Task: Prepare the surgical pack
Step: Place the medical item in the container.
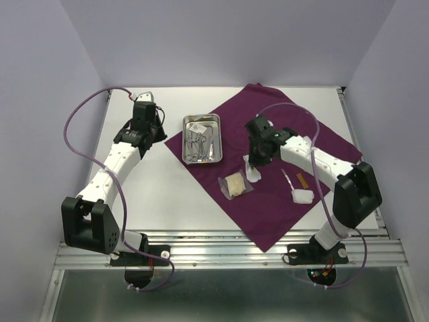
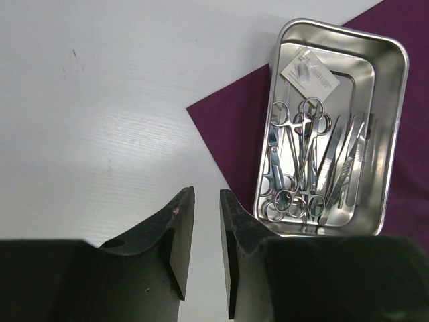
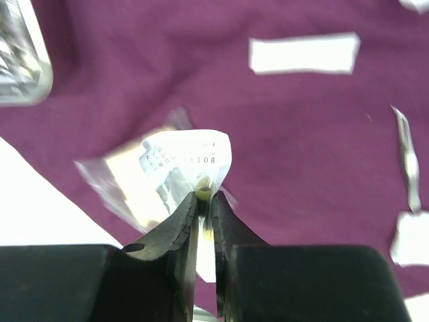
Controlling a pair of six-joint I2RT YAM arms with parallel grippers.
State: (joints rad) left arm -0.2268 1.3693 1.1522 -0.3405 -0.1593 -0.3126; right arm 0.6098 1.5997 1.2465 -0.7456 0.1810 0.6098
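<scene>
The small packet (image 3: 188,157), white with a printed label, is pinched by one edge in the jaws of the right arm (image 1: 295,151), which are pressed together on it near the middle of the cloth (image 1: 281,114). Whether it hangs clear of the cloth cannot be told. Just beside it lies a clear gauze packet (image 1: 236,186), and further right are loose gauze pads (image 1: 301,196). The tray (image 2: 385,121) sits on the cloth's left corner and already holds scissors (image 2: 299,144), forceps (image 2: 342,161) and a flat pouch (image 2: 308,72). The left arm (image 1: 120,157) hangs over bare tabletop (image 1: 167,194) just left of the tray, its jaws partly spread with nothing between them.

The step in hand looks like carrying the small packet to the tray. The grip is on a thin edge of a flimsy thing, so the pinch should be firm and the move slow, or the packet may swing or slip out. Lift first, high enough to pass the gauze packet without catching it and to clear the tray's rim. Bring it over the freer end of the tray, away from the instrument handles, and lower it close before spreading the jaws, so it does not flutter out. Keep the jaws off the cloth so it neither bunches nor tugs the tray
</scene>
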